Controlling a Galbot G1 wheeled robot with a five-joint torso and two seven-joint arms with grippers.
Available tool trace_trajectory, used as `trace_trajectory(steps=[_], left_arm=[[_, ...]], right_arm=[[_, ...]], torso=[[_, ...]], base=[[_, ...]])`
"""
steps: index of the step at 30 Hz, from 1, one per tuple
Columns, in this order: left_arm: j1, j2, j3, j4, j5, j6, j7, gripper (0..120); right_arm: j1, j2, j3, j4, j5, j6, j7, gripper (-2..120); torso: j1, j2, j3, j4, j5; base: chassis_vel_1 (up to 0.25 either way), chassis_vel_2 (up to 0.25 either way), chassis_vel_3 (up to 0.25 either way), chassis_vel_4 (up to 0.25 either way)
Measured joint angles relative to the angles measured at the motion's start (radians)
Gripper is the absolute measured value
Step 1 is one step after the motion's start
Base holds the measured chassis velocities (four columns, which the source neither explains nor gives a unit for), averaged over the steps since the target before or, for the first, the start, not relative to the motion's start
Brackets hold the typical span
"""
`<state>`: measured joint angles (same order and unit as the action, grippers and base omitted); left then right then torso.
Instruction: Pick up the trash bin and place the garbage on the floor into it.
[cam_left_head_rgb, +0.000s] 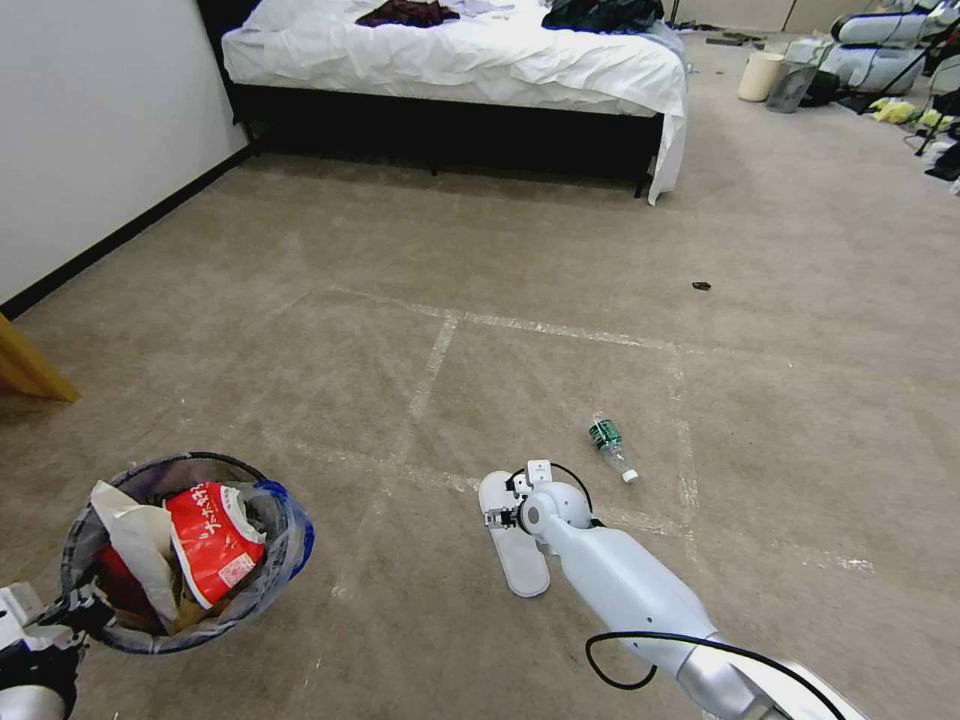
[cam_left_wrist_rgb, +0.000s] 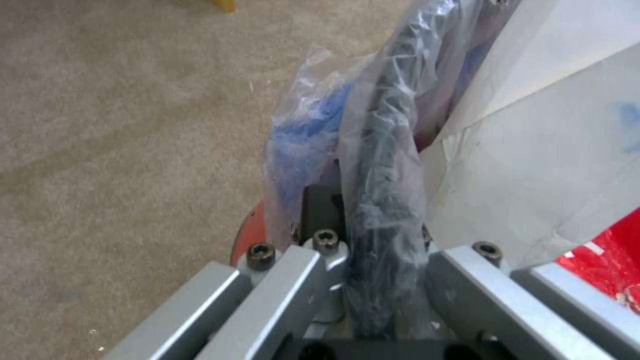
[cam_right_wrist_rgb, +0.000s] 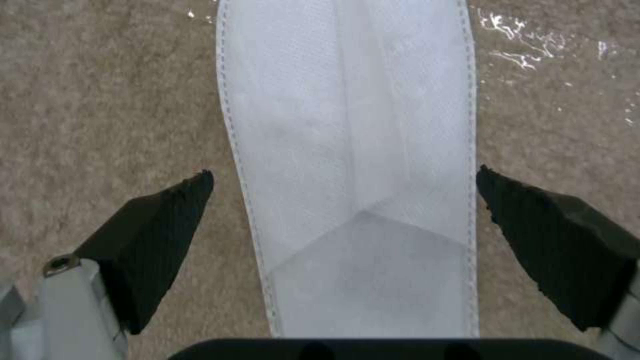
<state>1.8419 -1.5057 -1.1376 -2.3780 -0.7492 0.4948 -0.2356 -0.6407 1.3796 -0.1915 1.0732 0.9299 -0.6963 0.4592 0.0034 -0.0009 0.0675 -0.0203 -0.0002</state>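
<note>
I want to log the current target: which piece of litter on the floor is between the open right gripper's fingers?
The white slipper, flat on the carpet under the right gripper. The bottle lies apart, farther on.

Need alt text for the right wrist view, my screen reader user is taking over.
The right gripper hangs open just above a flat white slipper lying on the beige carpet, one black finger on each side of it, not touching. The slipper runs lengthwise between them.
</note>
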Motion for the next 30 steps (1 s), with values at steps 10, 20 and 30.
trace_trajectory(steps=[10, 20, 30], left_arm=[[0.006, -0.004, 0.001, -0.009, 0.003, -0.005, 0.001, 1], [0.005, -0.007, 0.005, -0.011, 0.009, -0.006, 0.001, 1], [0.001, -0.007, 0.011, -0.002, 0.019, -0.016, 0.002, 1]], right_arm=[[0.026, 0.033, -0.005, -0.086, -0.058, 0.050, -0.060, 88], [0.026, 0.049, -0.004, -0.116, -0.095, 0.073, -0.084, 65], [0.012, 0.045, -0.005, -0.108, -0.114, 0.087, -0.092, 25]], torso=[[0.000, 0.000, 0.000, 0.0000, 0.0000], [0.000, 0.000, 0.000, -0.0003, -0.0002], [0.000, 0.000, 0.000, -0.0002, 0.0001]], base=[[0.000, 0.000, 0.000, 0.000], [0.000, 0.000, 0.000, 0.000], [0.000, 0.000, 0.000, 0.000]])
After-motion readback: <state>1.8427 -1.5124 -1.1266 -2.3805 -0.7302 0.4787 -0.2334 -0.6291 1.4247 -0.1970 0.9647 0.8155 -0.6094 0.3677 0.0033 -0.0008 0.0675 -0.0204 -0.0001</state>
